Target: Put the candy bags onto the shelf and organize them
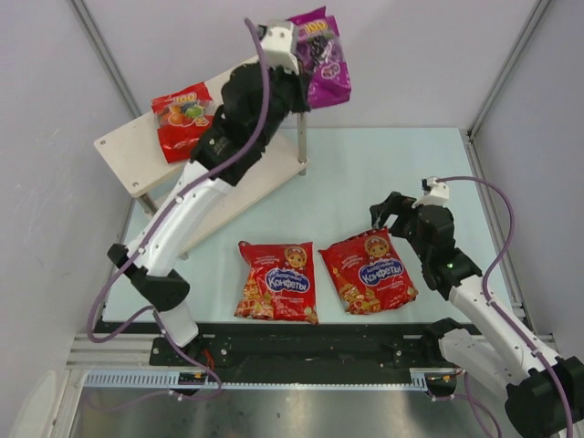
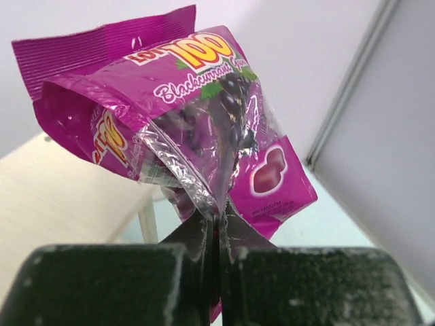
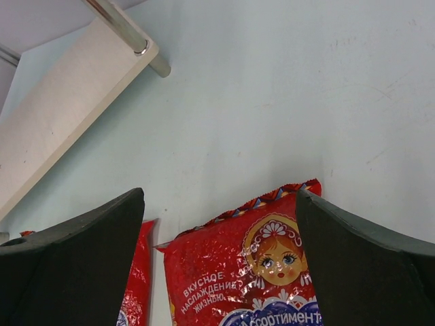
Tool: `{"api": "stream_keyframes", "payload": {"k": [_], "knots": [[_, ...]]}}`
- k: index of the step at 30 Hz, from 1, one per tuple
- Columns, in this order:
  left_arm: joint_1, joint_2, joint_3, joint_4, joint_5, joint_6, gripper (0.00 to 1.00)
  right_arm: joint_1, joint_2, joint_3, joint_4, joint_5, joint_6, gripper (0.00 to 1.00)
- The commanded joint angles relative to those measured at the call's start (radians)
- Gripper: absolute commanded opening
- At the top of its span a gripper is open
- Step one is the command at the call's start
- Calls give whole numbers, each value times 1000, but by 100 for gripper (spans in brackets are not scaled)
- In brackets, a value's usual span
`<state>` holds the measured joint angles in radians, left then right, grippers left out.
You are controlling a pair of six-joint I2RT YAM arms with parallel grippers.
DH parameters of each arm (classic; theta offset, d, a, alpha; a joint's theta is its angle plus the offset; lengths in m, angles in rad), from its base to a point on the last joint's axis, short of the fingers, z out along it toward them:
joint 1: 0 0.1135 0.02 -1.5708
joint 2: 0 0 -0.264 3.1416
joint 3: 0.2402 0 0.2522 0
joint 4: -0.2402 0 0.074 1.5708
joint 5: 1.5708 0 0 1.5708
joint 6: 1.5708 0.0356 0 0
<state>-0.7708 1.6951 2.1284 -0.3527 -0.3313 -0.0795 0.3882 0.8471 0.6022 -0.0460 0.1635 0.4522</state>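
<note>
Grips the glossy purple plastic pouch with the grape print (image 2: 197, 115) by its lower seam in the left pincer (image 2: 219, 227), clamped tight on the film, high above the far corner of the pale wooden two-tier shelf (image 1: 123, 148). Probably does so to clear the top board before setting down near the red fruit-print pouch (image 1: 182, 119) lying there. Hangs the right pincer (image 3: 219, 200) wide open and empty over the top edge of one red pouch with a blue oval logo (image 1: 372, 271), likely lined up for a pick. Leaves its twin (image 1: 276, 281) flat just beside it on the pale green table (image 1: 365, 173). Hides much of the lower board behind the left arm. Crops the doll-print pouch at the bottom of the right wrist view. Cannot tell whether the open fingers touch it.
</note>
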Motion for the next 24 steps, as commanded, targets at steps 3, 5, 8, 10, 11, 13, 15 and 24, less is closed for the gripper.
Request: {"api": "stream_keyframes", "payload": {"k": [3,5,8,10,11,13,15,24], "knots": [[203,29,202,-35,141,-181,0,-6,13,-2,35,-4,3,97],[264,20,183,-43,170,-201,0,-6,21,-2,35,-4,0,97],[320,2,145,-51,196,-213,0,-11,36,-2,67,-12,-1,97],[340,0,131,-55,215,-221,0,-12,49,-2,74,-16,0,97],[356,0,124,-60,222,-226,0,-12,52,-2,74,-18,0,97],[363,-5,111,-69,224,-224,0,-14,61,-2,75,-22,3,97],[372,-24,71,-62,215,-229,0,-14,64,-2,75,-27,5,97],[415,-147,-200,36,169,-298,0,-12,69,-5,74,-25,8,97]]}}
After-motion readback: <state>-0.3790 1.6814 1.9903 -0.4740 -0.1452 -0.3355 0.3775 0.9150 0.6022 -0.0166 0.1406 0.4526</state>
